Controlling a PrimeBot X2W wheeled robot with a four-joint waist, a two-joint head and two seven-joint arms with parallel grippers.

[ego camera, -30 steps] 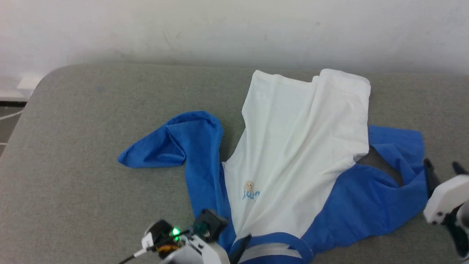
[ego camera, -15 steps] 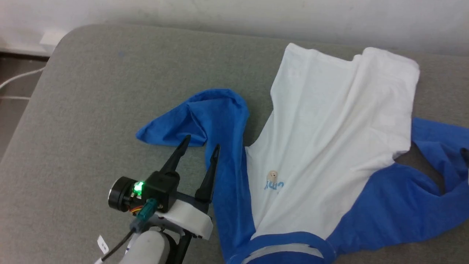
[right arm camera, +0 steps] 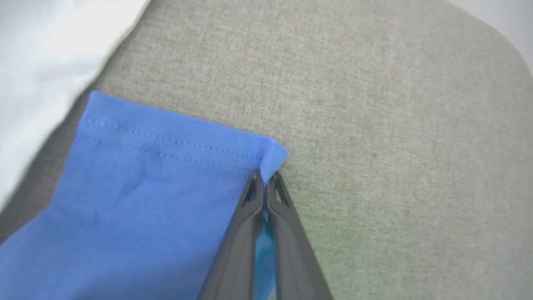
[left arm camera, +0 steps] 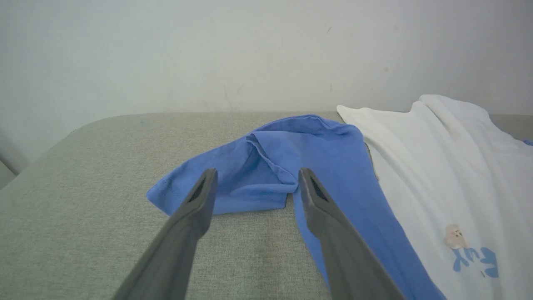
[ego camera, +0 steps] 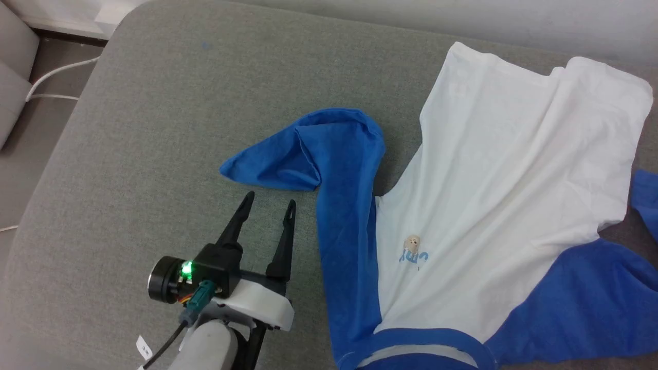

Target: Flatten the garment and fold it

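Left fingers (ego camera: 237, 221) wide, backed off garment (ego camera: 514, 180) sleeve; right fingers (right arm camera: 243, 221) pinch cuff (camera shifted).

Rumpled garment (ego camera: 504, 195) on grey fabric surface (ego camera: 154, 128)

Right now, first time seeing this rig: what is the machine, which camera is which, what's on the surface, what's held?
It is a two-armed wheeled robot; each arm ends in a hand with two long dark fingers. The wide shot comes from a camera on its head, looking down. The other two come from wrist cameras, looking along each hand's fingers. On the grey fabric-covered surface lies a white soft-fabric shirt with long bright blue sleeves, rumpled, one sleeve doubled over. The left hand is open and holds nothing, aimed at that folded sleeve. The right hand is shut, pinching a corner of the other blue sleeve's cuff.
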